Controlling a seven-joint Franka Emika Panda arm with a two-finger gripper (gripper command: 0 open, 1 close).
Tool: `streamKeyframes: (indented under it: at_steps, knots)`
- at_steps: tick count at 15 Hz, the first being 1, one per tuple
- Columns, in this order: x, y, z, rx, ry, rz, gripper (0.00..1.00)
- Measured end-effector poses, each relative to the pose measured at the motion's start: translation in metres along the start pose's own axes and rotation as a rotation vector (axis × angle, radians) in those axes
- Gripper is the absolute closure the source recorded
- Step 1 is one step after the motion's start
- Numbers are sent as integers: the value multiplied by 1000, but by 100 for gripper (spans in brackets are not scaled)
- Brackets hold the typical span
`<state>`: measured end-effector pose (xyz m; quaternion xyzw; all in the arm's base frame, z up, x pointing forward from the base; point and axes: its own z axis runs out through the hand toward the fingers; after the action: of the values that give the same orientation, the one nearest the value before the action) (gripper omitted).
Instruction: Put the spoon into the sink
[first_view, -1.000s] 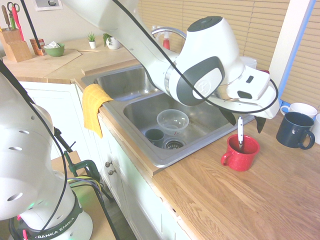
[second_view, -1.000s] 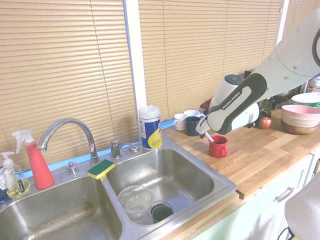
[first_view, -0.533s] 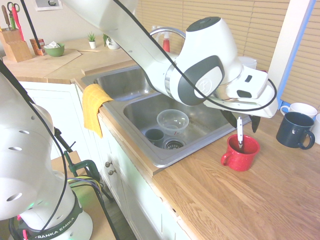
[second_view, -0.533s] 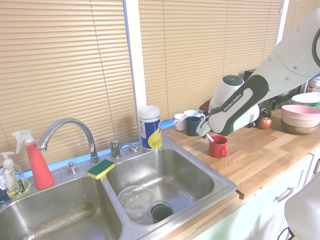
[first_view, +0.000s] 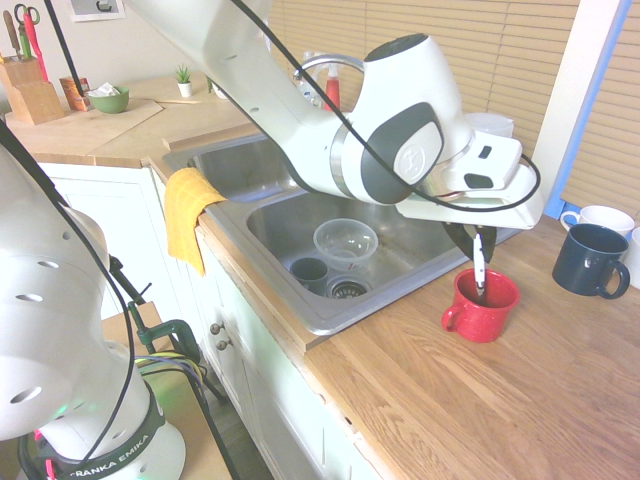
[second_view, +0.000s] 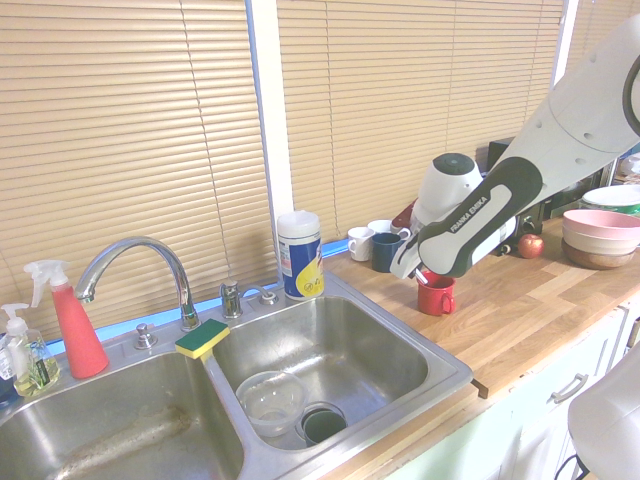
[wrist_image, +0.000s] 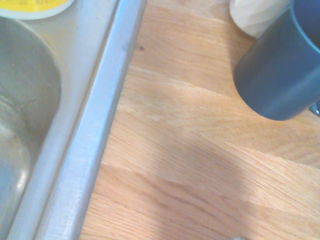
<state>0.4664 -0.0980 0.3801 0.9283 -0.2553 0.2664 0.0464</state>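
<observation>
Hovering above the red mug (first_view: 482, 322), beside the sink's (first_view: 330, 322) rim, the gripper (first_view: 480, 258) meets the upright spoon (first_view: 480, 275) in it, closed or not I cannot tell, with open bench (first_view: 440, 400) towards the front edge.

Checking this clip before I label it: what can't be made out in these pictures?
- Spoon bowl: inside the red mug, hidden by its wall in both exterior views.
- Whether the gripper grips the spoon: the handle overlaps the fingers in the first exterior view; the arm covers them in the second.
- Navy mug: cut off by the wrist view's edge.
- Print on the yellow label: blurred and cut off, wrist view.
</observation>
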Motion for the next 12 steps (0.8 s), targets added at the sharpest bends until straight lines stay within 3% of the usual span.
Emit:
streamKeyframes:
  at_steps: [8, 12]
  knots:
    - [6, 1, -5, 28, -2, 58, 100]
    - [30, 24, -42, 81, 30, 115, 100]
